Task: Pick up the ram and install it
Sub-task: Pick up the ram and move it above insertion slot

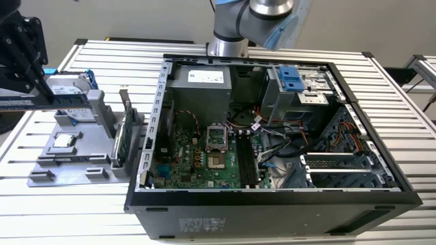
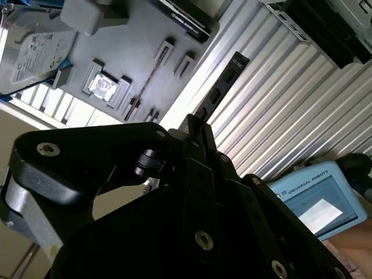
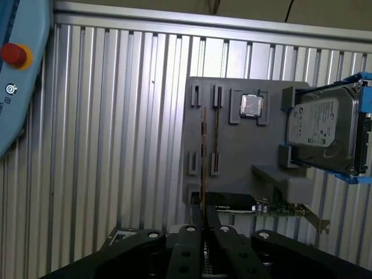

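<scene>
My black gripper (image 1: 42,93) is at the exterior view's far left, above the grey parts holder (image 1: 75,158), and is shut on the ram (image 1: 24,103). The ram is a long dark stick lying level in the fingers. In the second wrist view it (image 2: 224,81) juts out past the gripper (image 2: 195,131) over the ribbed table. The first wrist view has it edge-on as a thin line (image 3: 203,157) above the holder's narrow slots, rising from the gripper (image 3: 203,225). The open computer case (image 1: 381,199) lies to the exterior view's right, with dark memory slots (image 1: 246,161) on its green motherboard.
The holder carries a silver hard drive in a blue frame (image 1: 68,92), a processor chip (image 1: 65,140) and an upright green expansion card (image 1: 122,138). A teach pendant (image 3: 17,70) lies on the ribbed table (image 1: 409,122). Cables and drive bays crowd the case's inside.
</scene>
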Available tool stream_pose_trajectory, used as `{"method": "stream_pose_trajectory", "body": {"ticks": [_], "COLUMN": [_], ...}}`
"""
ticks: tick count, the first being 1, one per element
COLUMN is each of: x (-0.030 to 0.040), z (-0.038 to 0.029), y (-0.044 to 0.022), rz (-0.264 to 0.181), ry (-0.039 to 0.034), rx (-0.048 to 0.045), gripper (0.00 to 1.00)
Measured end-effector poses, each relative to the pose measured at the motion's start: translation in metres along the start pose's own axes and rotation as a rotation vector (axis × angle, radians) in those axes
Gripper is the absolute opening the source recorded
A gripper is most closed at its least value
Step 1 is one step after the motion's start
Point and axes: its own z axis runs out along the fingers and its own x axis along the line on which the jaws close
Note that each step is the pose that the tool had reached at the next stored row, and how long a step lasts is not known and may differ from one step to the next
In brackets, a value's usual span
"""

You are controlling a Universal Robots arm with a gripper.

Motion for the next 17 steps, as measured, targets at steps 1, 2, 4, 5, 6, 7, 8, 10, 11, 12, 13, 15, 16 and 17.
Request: {"method": "stream_pose_trajectory", "body": {"ticks": [1, 2, 4, 5, 6, 7, 8, 10, 11, 12, 13, 15, 16, 17], "x": [0.0, 0.0001, 0.0002, 0.0002, 0.0003, 0.0003, 0.0003, 0.0004, 0.0005, 0.0005, 0.0006, 0.0007, 0.0007, 0.0007], "z": [0.0001, 0.0001, 0.0, 0.0, 0.0001, 0.0001, 0.0001, 0.0, 0.0001, 0.0001, 0.0001, 0.0, 0.0001, 0.0001], "y": [-0.0006, -0.0012, -0.0025, -0.0031, -0.0037, -0.0043, -0.0049, -0.0062, -0.0067, -0.0074, -0.008, -0.0091, -0.0097, -0.0104], "rz": [0.0, 0.0, 0.0, 0.0, 0.0, 0.0, 0.0, 0.0, 0.0, 0.0, 0.0, 0.0, 0.0, 0.0], "ry": [0.0, -0.0001, 0.0, 0.0, -0.0001, 0.0, 0.0, 0.0001, 0.0, 0.0, -0.0001, 0.0001, -0.0001, -0.0001], "rx": [0.0001, 0.0001, 0.0, 0.0, 0.0001, 0.0, 0.0, 0.0, 0.0001, 0.0001, 0.0, 0.0, 0.0, 0.0001], "gripper": [0.0, 0.0, 0.0, 0.0, 0.0, 0.0, 0.0, 0.0, 0.0, 0.0, 0.0, 0.0, 0.0, 0.0]}}
